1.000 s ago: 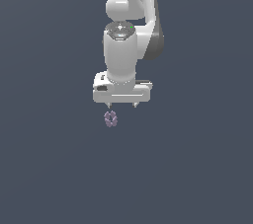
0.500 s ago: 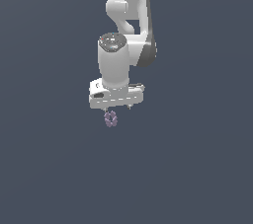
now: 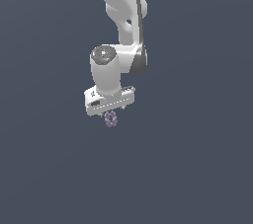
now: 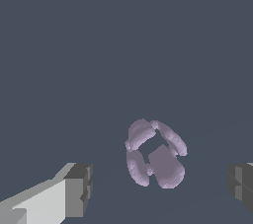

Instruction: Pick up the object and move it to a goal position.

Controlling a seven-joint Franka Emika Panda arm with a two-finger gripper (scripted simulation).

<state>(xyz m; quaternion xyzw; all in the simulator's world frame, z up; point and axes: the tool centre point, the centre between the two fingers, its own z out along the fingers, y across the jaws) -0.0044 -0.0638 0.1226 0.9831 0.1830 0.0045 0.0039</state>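
Our white two-fingered tool stands wide, holding nothing. The small pale lilac knobbly object lies on the dark bench between the two fingers, nearer to neither clearly, so we judge a straight closing would catch it.

Arm: white, reaching down from above, wrist bent.
Gripper: pointing down, jaws spread wide.
Fingers: well apart.

Pale lilac obj, prob. plain
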